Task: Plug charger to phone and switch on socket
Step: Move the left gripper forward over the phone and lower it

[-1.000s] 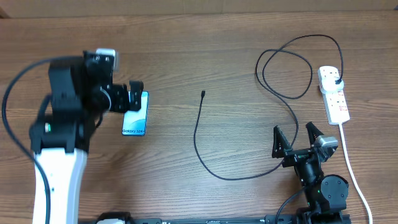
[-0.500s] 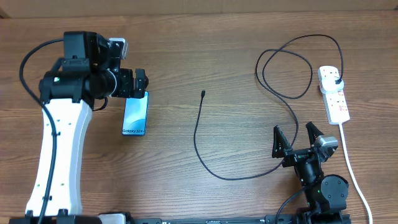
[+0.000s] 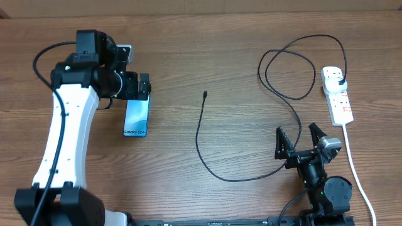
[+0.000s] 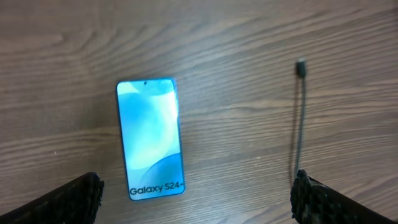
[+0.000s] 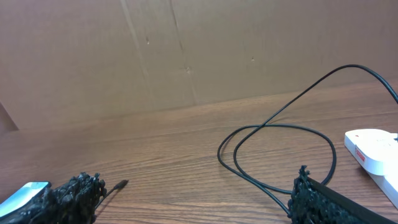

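Observation:
The phone (image 3: 136, 117) lies flat on the wooden table at the left, blue screen up, with "Galaxy" text at its near short edge. It also shows in the left wrist view (image 4: 150, 137). My left gripper (image 3: 136, 86) hovers open above the phone's far end and holds nothing. The charger cable (image 3: 200, 143) curves across the middle, its connector tip (image 3: 205, 95) lying free, seen too in the left wrist view (image 4: 301, 67). Its black plug (image 3: 341, 82) sits in the white power strip (image 3: 337, 95) at the right. My right gripper (image 3: 298, 142) rests open and empty near the front edge.
The strip's thick white cord (image 3: 355, 169) runs toward the front right edge. The cable loops (image 3: 289, 69) lie at the back right. A cardboard wall (image 5: 186, 50) stands behind the table.
My left arm has come down, and its gripper now hangs over the phone's far end. The phone, cable and right arm have not moved.

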Robot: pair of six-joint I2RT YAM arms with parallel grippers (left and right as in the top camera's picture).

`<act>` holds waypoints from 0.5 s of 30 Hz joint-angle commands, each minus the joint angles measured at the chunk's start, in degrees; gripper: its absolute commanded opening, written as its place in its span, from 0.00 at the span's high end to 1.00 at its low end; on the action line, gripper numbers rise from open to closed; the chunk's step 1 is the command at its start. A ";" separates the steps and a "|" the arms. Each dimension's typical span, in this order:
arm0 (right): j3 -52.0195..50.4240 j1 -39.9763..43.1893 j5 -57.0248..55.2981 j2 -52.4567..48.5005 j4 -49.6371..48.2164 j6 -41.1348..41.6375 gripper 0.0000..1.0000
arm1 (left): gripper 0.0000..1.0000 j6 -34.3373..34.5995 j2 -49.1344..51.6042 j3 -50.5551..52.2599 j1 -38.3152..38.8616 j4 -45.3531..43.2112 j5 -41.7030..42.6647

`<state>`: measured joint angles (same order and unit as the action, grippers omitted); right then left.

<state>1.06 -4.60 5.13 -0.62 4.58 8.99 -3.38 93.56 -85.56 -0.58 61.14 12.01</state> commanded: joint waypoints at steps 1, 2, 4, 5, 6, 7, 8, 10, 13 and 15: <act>-0.61 -0.33 0.07 0.46 -0.20 0.13 0.00 | 0.00 -0.90 3.74 -1.29 -0.13 0.87 -2.60; -0.61 -0.33 0.07 0.46 -0.20 0.13 0.00 | 0.00 -0.90 5.20 -1.29 -0.13 1.20 -2.93; -0.61 -0.31 0.07 0.46 -0.20 0.13 0.00 | 0.00 -0.87 7.04 -1.29 -0.13 1.51 -3.50; -0.61 -0.31 0.07 0.46 -0.20 0.11 0.00 | 0.00 -0.87 7.87 -1.29 -0.13 1.66 -3.52; -0.61 -0.33 0.07 0.46 -0.20 0.13 0.00 | 0.00 -0.87 8.70 -1.29 -0.13 1.75 -3.65; -0.61 -0.33 0.04 0.46 -0.20 0.13 0.00 | 0.00 -0.90 9.60 -1.29 -0.13 1.86 -3.72; -0.61 -0.31 0.07 0.46 -0.20 0.13 0.00 | 0.00 -0.85 10.36 -1.29 -0.13 1.88 -3.91; -0.61 -0.33 0.07 0.46 -0.20 0.13 0.00 | 0.00 -0.20 11.87 -1.29 -0.09 1.90 -5.03; -0.61 -0.33 0.07 0.46 -0.20 0.13 0.00 | 0.00 -0.04 13.79 -1.27 -0.09 1.95 -6.27; -0.61 -0.33 0.07 0.46 -0.20 0.13 0.00 | 0.00 -0.07 14.82 -1.27 -0.09 1.88 -7.63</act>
<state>1.06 -4.60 5.13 -0.62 4.58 8.99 -3.36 106.59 -85.56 -0.58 62.85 7.11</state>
